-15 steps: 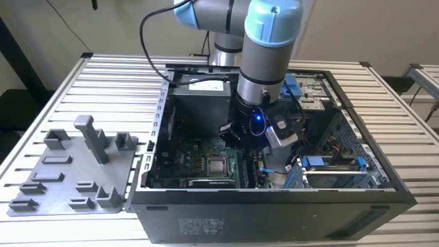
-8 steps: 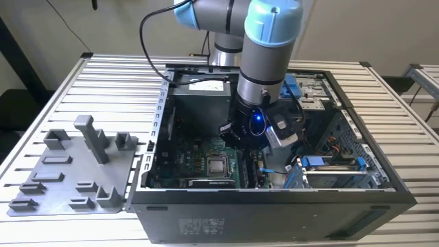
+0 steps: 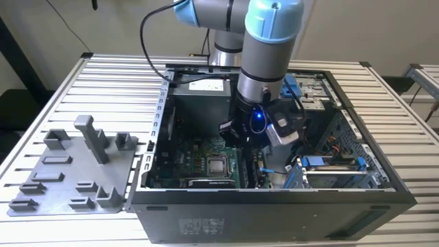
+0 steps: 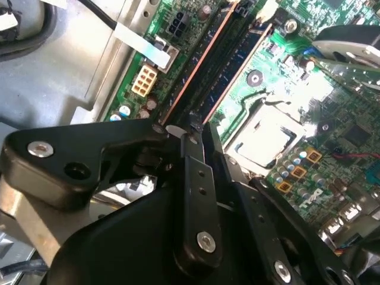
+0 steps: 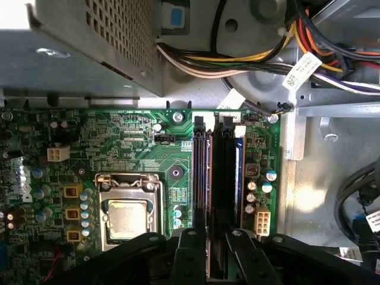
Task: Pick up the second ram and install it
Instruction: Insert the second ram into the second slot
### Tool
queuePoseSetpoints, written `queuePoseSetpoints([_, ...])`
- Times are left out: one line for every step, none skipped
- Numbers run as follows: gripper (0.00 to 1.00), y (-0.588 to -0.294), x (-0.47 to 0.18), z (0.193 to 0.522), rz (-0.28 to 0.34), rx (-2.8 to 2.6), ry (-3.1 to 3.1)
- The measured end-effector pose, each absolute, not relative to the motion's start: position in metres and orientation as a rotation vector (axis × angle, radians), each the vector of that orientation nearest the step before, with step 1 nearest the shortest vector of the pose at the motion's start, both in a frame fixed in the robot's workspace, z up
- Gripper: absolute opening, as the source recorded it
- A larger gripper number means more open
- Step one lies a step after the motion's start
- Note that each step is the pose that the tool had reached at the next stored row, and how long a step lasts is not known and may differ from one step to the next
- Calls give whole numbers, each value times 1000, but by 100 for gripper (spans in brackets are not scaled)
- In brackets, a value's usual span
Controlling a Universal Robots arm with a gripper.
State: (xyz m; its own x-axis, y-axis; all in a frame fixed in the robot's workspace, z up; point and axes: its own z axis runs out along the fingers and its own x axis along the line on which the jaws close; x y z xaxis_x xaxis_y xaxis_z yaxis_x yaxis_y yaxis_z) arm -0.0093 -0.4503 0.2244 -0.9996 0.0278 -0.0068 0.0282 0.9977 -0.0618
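a slatted white metal tabletop (image 3: 116,87) carries an open dark grey computer case (image 3: 274,206) lying on its side, and beside it, toward the exterior view's left, a flat grey plastic fixture tray (image 3: 69,175) with upright pegs. a grey robot arm with light blue joint caps (image 3: 271,46) reaches straight down into the case. inside, a green motherboard (image 5: 136,136) lies on the case floor, with a perforated grey metal power supply box (image 5: 89,41) along one edge and a bundle of coloured cables (image 5: 267,53) next to it. a square silver processor in its metal socket frame (image 5: 127,214) sits near the middle of the board. beside it run the long black memory slots (image 5: 228,178). the second ram (image 5: 202,196), a thin long stick seen edge-on, stands upright in the slot row nearest the processor. the black gripper (image 5: 208,249) is directly over the near end of this stick, its fingers (image 5: 189,252) narrow, set close on either side of it. whether they actually press the stick cannot be told.
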Motion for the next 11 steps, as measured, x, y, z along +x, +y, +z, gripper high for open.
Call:
queuePoseSetpoints([22, -450, -9, 229, -97, 44, 3134])
queuePoseSetpoints([22, -450, -9, 233, -97, 44, 3134])
queuePoseSetpoints([22, -450, -9, 238, -97, 44, 3134])
queuePoseSetpoints([22, -450, -9, 243, -97, 44, 3134])
queuePoseSetpoints([22, -450, -9, 247, -97, 44, 3134])
queuePoseSetpoints([22, -450, -9, 249, -98, 44, 3134])
queuePoseSetpoints([22, -450, -9, 248, -97, 44, 3134])
queuePoseSetpoints([22, -450, -9, 248, -97, 44, 3134])
queuePoseSetpoints([20, -450, -9, 249, -97, 44, 3134])
queuePoseSetpoints([20, -450, -10, 249, -97, 44, 3134])
queuePoseSetpoints([13, -450, -10, 249, -97, 44, 3134])
